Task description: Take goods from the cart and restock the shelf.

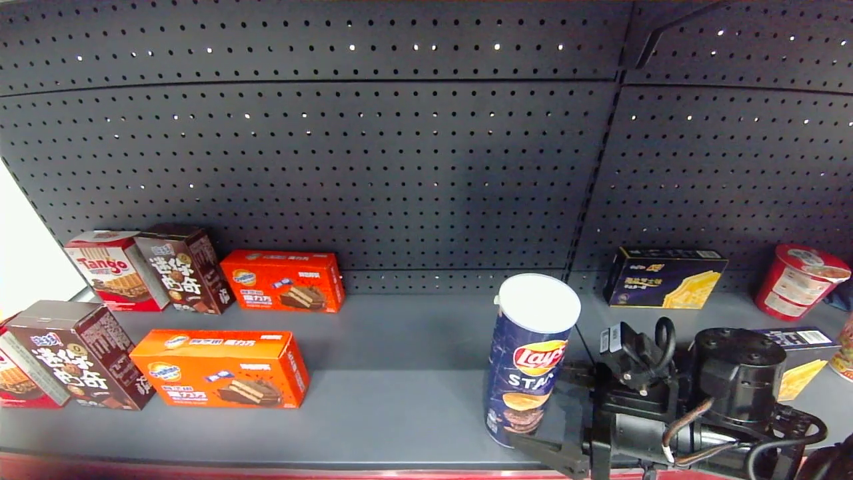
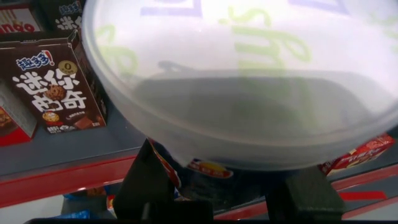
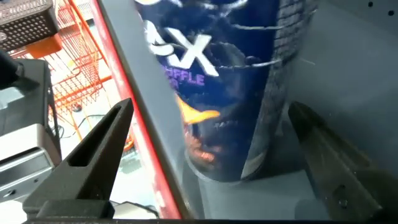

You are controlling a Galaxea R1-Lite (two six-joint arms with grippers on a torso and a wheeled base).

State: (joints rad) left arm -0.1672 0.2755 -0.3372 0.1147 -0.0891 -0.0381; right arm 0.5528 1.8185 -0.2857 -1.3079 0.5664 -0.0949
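Observation:
A dark blue chips can (image 1: 530, 360) with a white lid stands upright near the front of the grey shelf board (image 1: 400, 373). My right gripper (image 1: 565, 415) is at the can's lower part, open, with a finger on each side. In the right wrist view the can (image 3: 230, 93) sits between the spread fingers (image 3: 93, 155) with a gap on both sides. My left gripper (image 2: 221, 180) is in front of the shelf's red edge, shut on a tub with a translucent lid (image 2: 249, 81) that hides most of what is behind it.
Left on the shelf lie two orange boxes (image 1: 223, 367) (image 1: 283, 280), brown boxes (image 1: 80, 353) (image 1: 186, 267) and a red box (image 1: 116, 270). A dark blue box (image 1: 663, 277) and a red cup (image 1: 803, 280) stand at the right. An orange cart (image 3: 74, 81) is below the shelf edge.

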